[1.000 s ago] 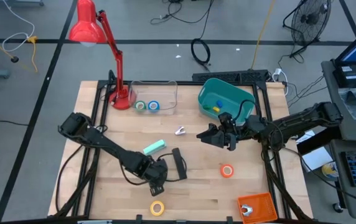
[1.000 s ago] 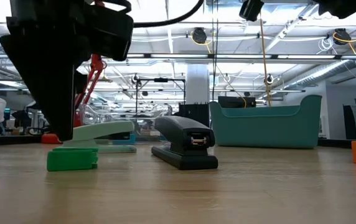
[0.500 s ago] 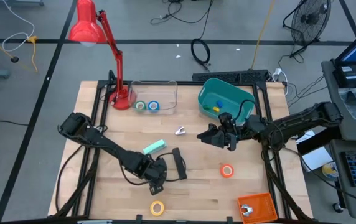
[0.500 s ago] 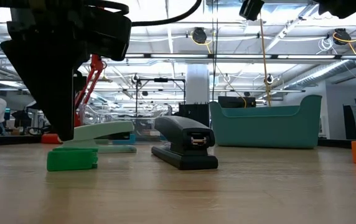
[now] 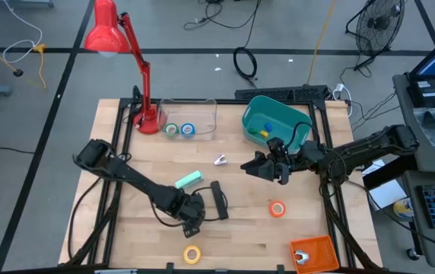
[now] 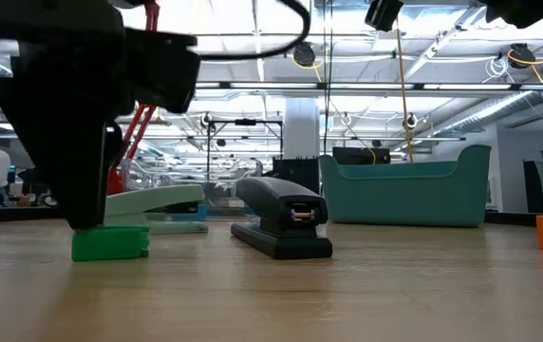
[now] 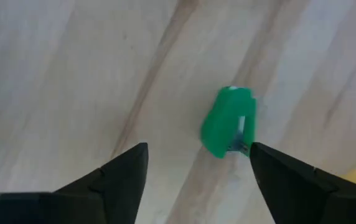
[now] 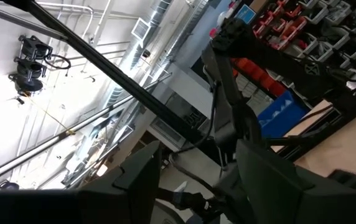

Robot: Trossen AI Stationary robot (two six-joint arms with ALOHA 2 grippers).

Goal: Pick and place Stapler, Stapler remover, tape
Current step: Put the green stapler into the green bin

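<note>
My left gripper (image 5: 192,217) points down, open, just above a small green piece with a bit of metal (image 7: 228,122), which lies flat on the wood (image 6: 110,242) and may be the stapler remover. The gripper hides this piece in the high view. The black stapler (image 5: 219,199) lies on its base right beside the gripper, and a mint-green stapler (image 5: 188,180) lies behind it. Orange tape (image 5: 277,208) and yellow tape (image 5: 192,255) lie flat on the table. My right gripper (image 5: 248,166) hangs open above the table's middle. My left gripper comes at the green piece from above, with its fingers (image 7: 260,163) apart over it. One fingertip stands right at the piece's metal side (image 7: 245,144). Whether it touches the piece, I cannot tell.
A clear container (image 5: 202,114) at the back holds green tape (image 5: 172,130) and blue tape (image 5: 188,130), next to a red lamp (image 5: 138,68). A teal bin (image 5: 257,114) stands back right, a small silvery item (image 5: 220,160) mid-table, and an orange tray (image 5: 320,247) at the near right.
My left gripper has sunk a little toward the green piece, and its dark bulk now reaches down to the piece's top in the low view. The green piece, both staplers and my right arm have kept still.
</note>
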